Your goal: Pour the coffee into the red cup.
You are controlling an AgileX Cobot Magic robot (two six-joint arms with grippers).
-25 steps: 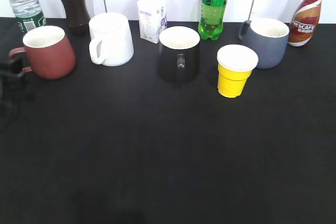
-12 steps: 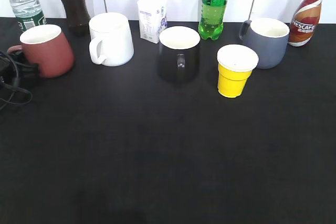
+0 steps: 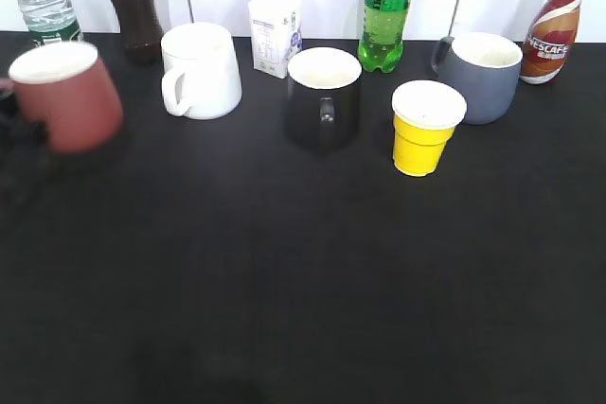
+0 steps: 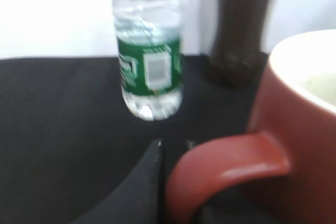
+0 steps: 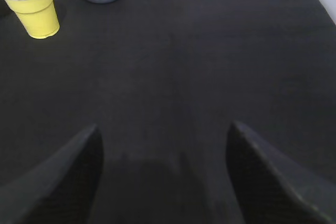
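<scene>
The red cup point(image 3: 64, 96) is at the far left, blurred by motion and seemingly raised off the black table. In the left wrist view my left gripper point(image 4: 174, 145) is shut on the cup's loop handle point(image 4: 226, 163), with one dark finger on each side of it. In the exterior view that gripper is only a dark shape at the left edge point(image 3: 8, 125). The coffee bottle point(image 3: 554, 24) stands upright at the back right, cap off. My right gripper point(image 5: 164, 129) is open and empty above bare table and does not show in the exterior view.
Along the back stand a water bottle point(image 3: 43, 7), a cola bottle point(image 3: 133, 2), a white mug point(image 3: 201, 71), a small carton point(image 3: 275, 33), a black mug point(image 3: 323, 96), a green bottle point(image 3: 388, 8), a yellow cup point(image 3: 424, 128) and a grey mug point(image 3: 481, 76).
The red cup has tilted, then shifted left and up in my left gripper's hold. The other objects have not moved.
</scene>
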